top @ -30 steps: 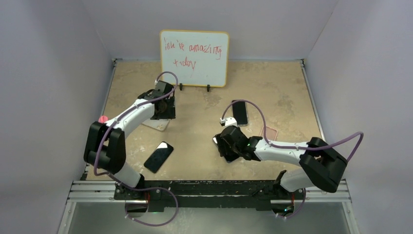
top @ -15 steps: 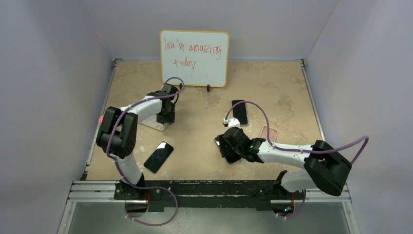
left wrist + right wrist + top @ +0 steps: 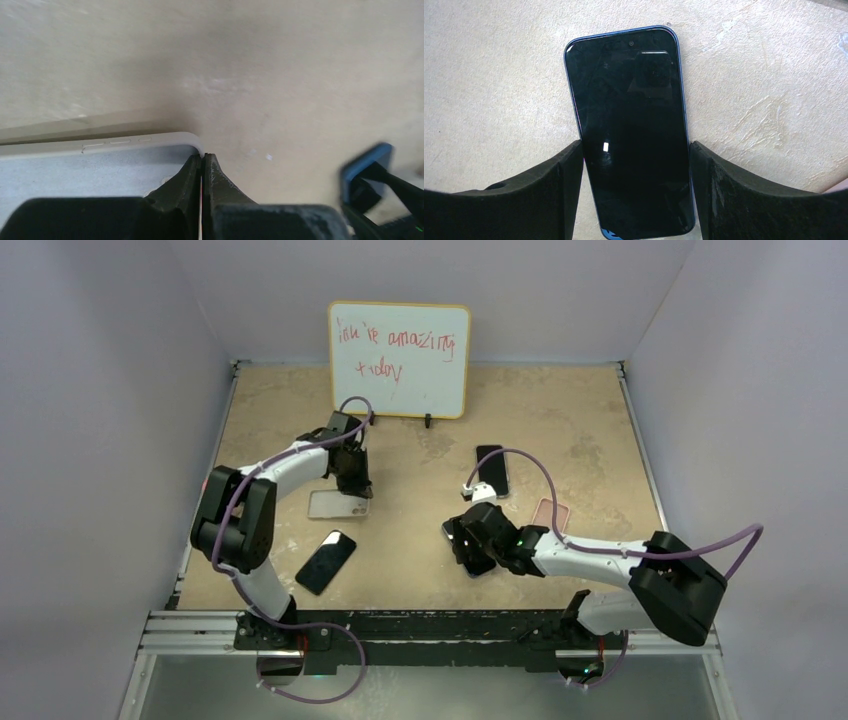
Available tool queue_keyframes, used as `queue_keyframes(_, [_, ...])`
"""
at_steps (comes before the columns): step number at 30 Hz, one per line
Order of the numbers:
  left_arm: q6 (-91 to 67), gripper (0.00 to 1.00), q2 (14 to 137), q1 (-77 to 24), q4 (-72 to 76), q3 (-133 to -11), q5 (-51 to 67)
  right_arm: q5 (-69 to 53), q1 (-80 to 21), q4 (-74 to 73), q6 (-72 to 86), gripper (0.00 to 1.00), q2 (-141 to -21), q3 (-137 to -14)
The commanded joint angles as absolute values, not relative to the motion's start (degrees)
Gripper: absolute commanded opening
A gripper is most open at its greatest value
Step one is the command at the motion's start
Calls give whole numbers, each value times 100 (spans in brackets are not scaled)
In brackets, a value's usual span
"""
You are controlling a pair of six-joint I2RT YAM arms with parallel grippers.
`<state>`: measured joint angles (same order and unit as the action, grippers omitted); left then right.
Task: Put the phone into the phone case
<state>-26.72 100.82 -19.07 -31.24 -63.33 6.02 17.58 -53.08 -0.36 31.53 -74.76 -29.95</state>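
**Both claws closed in, one at the case and one on a phone**

The left gripper (image 3: 202,157) has its jaws pressed tight together at a corner of the pale phone case (image 3: 338,505). The rim is caught between them. The case lies flat on the desk (image 3: 580,430), left of centre. The right gripper (image 3: 636,145) stands wide over the blue phone (image 3: 624,100), a finger against each long side. That phone lies face up, right of centre and toward the near edge. A black phone (image 3: 326,561) lies toward the near left corner.
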Motion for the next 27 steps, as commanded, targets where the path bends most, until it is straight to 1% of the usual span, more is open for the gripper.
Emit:
queue_keyframes(1, [-4024,0,9525,-2061,-2010,-5867,2167,1776,-5298,-227,3438,45,-7490,-2859])
queue_keyframes(6, [-5075,0,9353,-2259,-869,-5402,2654,1850,-5295,-316,3644,44,-7541,-2917])
queue_keyframes(7, [-5107,6,9344,-2274,-853,-5427,2634,1879,-5299,-335,3688,44,-7540,-2917])
queue_keyframes(10, [-4684,36,9308,-2269,-1493,-5849,2280,1907,-5300,-352,3798,43,-7536,-2902])
queue_keyframes(11, [-4440,44,9308,-2268,-1864,-6064,2064,1908,-5294,-352,3816,43,-7547,-2907])
queue_keyframes(12, [-4179,49,9296,-2262,-2183,-6252,1835,1912,-5293,-370,3834,43,-7556,-2928])
queue_keyframes(14, [-3720,56,9239,-2219,-2740,-6551,1276,1935,-5300,-436,3858,43,-7577,-2979])
queue_keyframes(16, [-3256,59,9173,-2134,-3039,-6661,629,1942,-5294,-508,3874,43,-7578,-3032])
queue_keyframes(19, [-2728,59,9247,-1945,-3220,-6703,211,1942,-5292,-553,3901,42,-7557,-3065])
queue_keyframes(24, [-2096,57,9920,-1771,-3618,-7067,-185,1908,-5299,-529,3948,42,-7541,-3083])
queue_keyframes(27, [-1773,57,10264,-1726,-3717,-7174,-46,1892,-5297,-503,3964,41,-7528,-3097])
